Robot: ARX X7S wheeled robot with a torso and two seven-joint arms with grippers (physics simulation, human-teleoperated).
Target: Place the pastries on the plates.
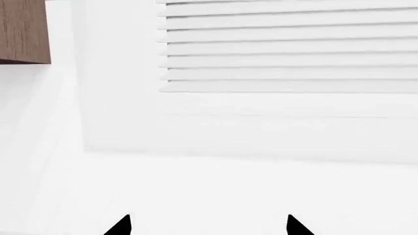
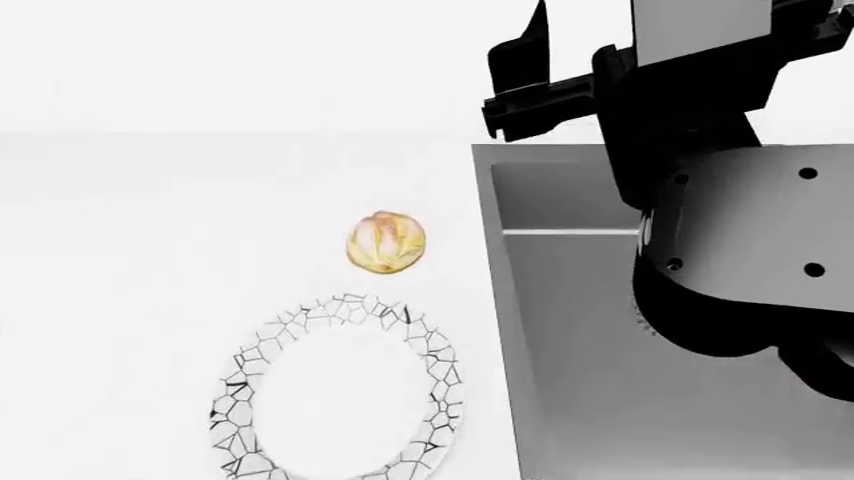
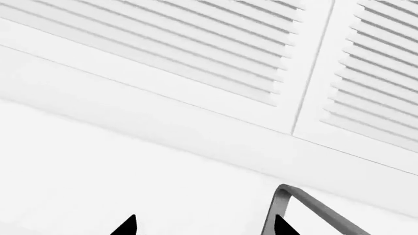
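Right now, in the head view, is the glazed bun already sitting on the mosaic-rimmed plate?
No, the glazed bun lies on the white counter just beyond the rim of the mosaic-rimmed plate, whose centre is bare.

A golden-brown glazed bun (image 2: pixel 387 242), a white plate (image 2: pixel 336 395) rimmed with a black cracked-mosaic pattern, a grey sink (image 2: pixel 574 340), a black right arm (image 2: pixel 721 200), white louvred shutters (image 1: pixel 287 46) and a brown wood panel (image 1: pixel 24 30) are seen.

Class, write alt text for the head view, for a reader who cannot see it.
A golden-brown bun sits on a white counter, just beyond an empty mosaic-rimmed white plate. A grey sink lies to the right, with the robot's black right arm above it.
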